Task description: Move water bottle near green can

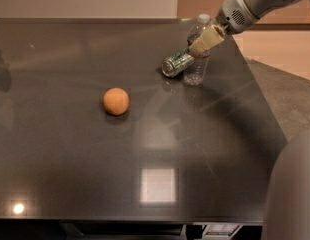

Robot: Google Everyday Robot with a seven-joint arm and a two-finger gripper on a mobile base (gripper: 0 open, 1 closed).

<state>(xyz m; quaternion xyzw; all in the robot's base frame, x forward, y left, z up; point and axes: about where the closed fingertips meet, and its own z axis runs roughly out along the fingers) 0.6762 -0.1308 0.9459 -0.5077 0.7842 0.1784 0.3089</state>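
The water bottle [197, 70], clear with a white cap, stands upright at the back right of the dark table [145, 149]. The green can [176, 64] lies on its side just left of the bottle, its silver end facing front-left, touching or nearly touching the bottle's base. My gripper [202, 43] reaches in from the upper right and is opening at the bottle's upper half; one beige finger [207, 38] crosses in front of it, the other is hidden behind.
A round orange fruit [116, 101] sits left of centre on the table. The table's right edge [260, 104] runs close to the bottle, with floor beyond. A grey part of the robot [292, 189] fills the lower right corner.
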